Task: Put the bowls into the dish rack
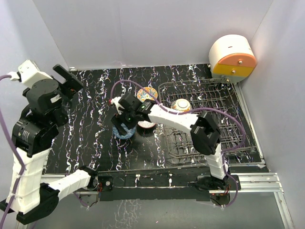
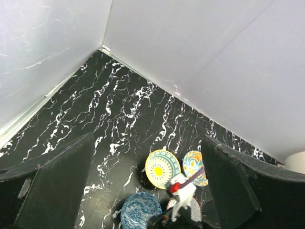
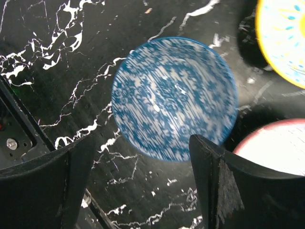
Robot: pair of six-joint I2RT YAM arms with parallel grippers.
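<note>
Spread wide, the right gripper (image 3: 142,139) is hovering just above a blue patterned bowl (image 3: 174,98), which is sitting upright on the black marbled table (image 3: 57,47). A pink-rimmed bowl (image 3: 276,148) is lying just beside the blue one, and a yellow bowl (image 3: 286,43) is resting near both. An orange floral bowl (image 2: 193,167) is sitting next to the yellow one. One more bowl (image 1: 181,105) is sitting inside the dish rack (image 1: 217,93), toward its far left corner. The left gripper (image 2: 147,138) is hanging high over the table's left side, fingers parted and holding nothing. A round white-and-orange appliance (image 1: 232,58) is sitting beyond the rack.
</note>
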